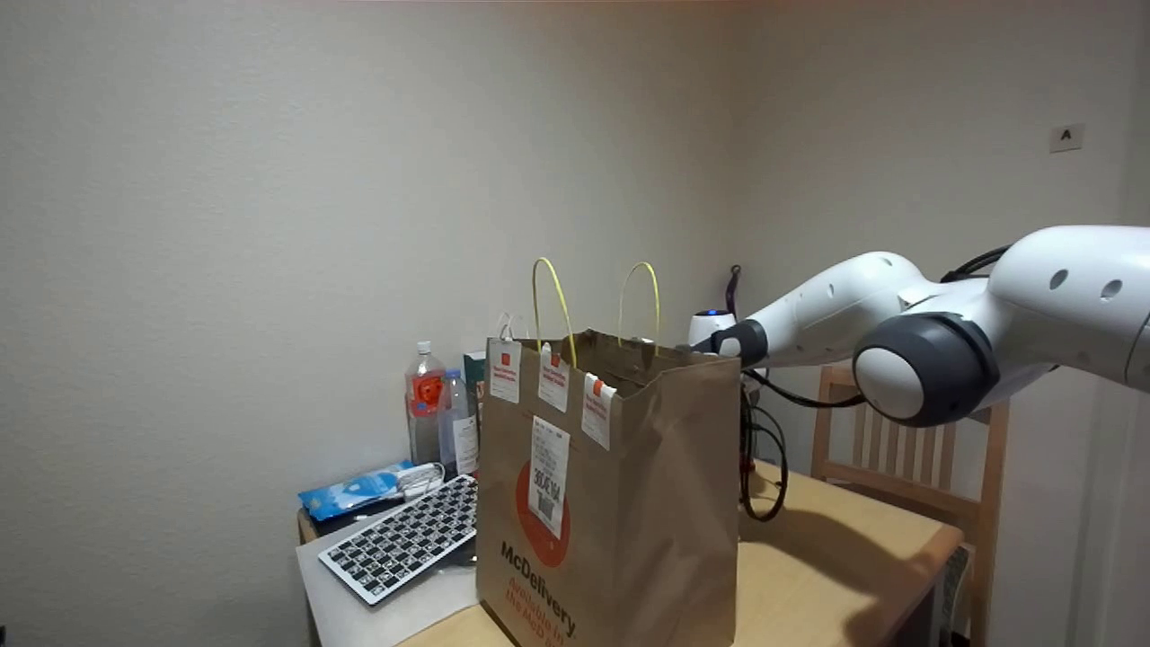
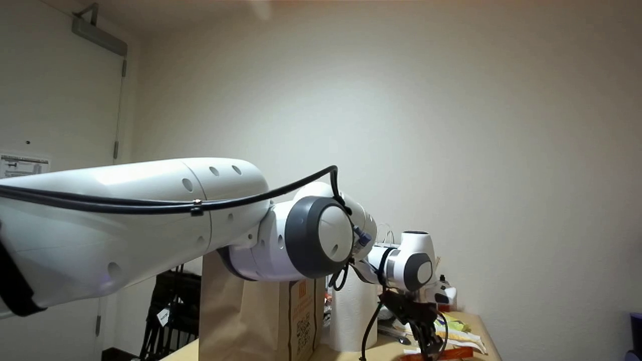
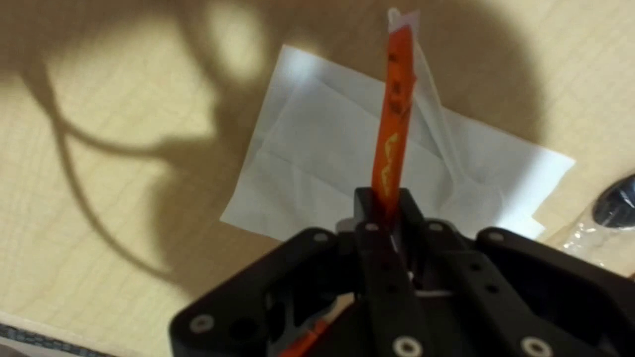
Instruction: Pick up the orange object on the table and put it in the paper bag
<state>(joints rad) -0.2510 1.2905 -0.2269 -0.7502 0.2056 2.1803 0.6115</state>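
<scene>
Item: my end effector (image 3: 387, 199), closed on the orange object (image 3: 395, 94), far end jutting free. Hazard: that overhang may catch the rim of the paper bag (image 1: 620, 494), twisting loose.

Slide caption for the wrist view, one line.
Tool gripping a slim orange object over a white paper sheet and translucent spoon, wooden tabletop below.

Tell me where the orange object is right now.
In the wrist view, the orange object is clamped in the gripper, just right of centre, over a white paper sheet, with a translucent spoon mostly to its right.
</scene>
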